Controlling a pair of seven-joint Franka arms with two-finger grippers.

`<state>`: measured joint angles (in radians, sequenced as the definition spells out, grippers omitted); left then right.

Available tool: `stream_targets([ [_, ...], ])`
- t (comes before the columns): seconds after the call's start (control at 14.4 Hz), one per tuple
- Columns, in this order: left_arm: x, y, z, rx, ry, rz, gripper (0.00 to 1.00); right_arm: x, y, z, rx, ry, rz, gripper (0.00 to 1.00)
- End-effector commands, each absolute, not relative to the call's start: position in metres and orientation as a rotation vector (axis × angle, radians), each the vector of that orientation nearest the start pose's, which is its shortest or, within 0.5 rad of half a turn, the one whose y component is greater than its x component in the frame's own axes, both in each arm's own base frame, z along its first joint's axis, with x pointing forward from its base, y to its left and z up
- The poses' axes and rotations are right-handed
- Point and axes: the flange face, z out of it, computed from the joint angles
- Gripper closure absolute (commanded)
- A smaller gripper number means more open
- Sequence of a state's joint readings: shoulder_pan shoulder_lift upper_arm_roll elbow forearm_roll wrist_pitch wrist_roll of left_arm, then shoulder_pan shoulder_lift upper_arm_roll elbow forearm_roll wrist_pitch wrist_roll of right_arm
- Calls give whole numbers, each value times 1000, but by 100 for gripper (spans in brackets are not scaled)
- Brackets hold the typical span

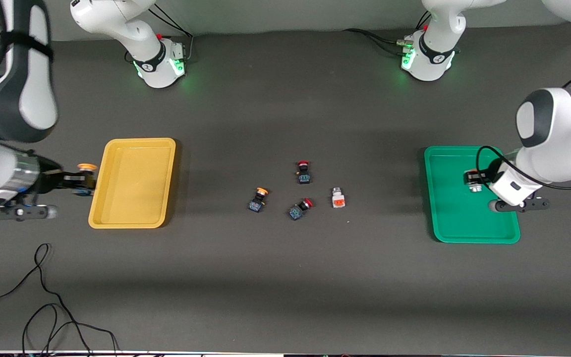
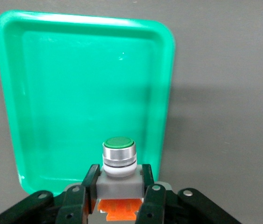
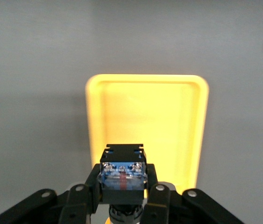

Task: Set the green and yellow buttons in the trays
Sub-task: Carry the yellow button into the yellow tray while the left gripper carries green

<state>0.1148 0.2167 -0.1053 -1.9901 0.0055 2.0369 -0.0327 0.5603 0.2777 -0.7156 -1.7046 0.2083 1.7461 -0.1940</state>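
My right gripper [image 1: 83, 184] is shut on a yellow-capped button [image 1: 85, 168] with a black-blue body [image 3: 123, 170]. It holds the button just outside the rim of the yellow tray [image 1: 137, 168], at the right arm's end; the tray also shows in the right wrist view [image 3: 145, 116]. My left gripper [image 1: 475, 181] is shut on a green-capped white-grey button [image 2: 119, 161] with an orange block, over the green tray [image 1: 456, 218], which also shows in the left wrist view [image 2: 75, 93]. A second yellow-capped button [image 1: 258, 199] and a white-grey button with an orange block [image 1: 338, 198] lie mid-table.
Two red-capped black switches [image 1: 304, 172] [image 1: 300, 208] lie between the two loose buttons. A black cable [image 1: 42, 297] loops on the table near the front camera at the right arm's end. Both trays hold nothing.
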Motion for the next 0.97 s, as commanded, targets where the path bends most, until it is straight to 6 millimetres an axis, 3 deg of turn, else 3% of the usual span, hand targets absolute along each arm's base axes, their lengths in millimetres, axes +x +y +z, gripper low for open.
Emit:
stream_targets([
  [0.0,558,4,283,-3121,33,210,65,581,-69,367,-3060,-18,160,100],
  [0.14,551,6,236,-3113,65,193,64,568,-107,312,-3117,-57,88,100],
  [0.35,550,12,209,-3120,58,202,62,571,-116,258,-3078,-28,66,100],
  [0.49,550,14,208,-3104,81,206,45,571,-118,230,-3028,-32,45,100],
  [0.55,552,15,210,-3104,80,206,15,572,-116,228,-3017,-22,35,100],
  [0.62,555,15,216,-3098,93,203,0,577,-113,232,-3014,-17,27,89],
  [0.69,559,17,228,-3094,108,204,0,579,-112,234,-3014,-13,20,25],
  [0.76,568,20,250,-3085,121,226,0,579,-112,236,-3012,-14,14,1],
  [0.9,592,27,306,-3067,132,305,0,586,-111,248,-3009,-22,-19,0],
])
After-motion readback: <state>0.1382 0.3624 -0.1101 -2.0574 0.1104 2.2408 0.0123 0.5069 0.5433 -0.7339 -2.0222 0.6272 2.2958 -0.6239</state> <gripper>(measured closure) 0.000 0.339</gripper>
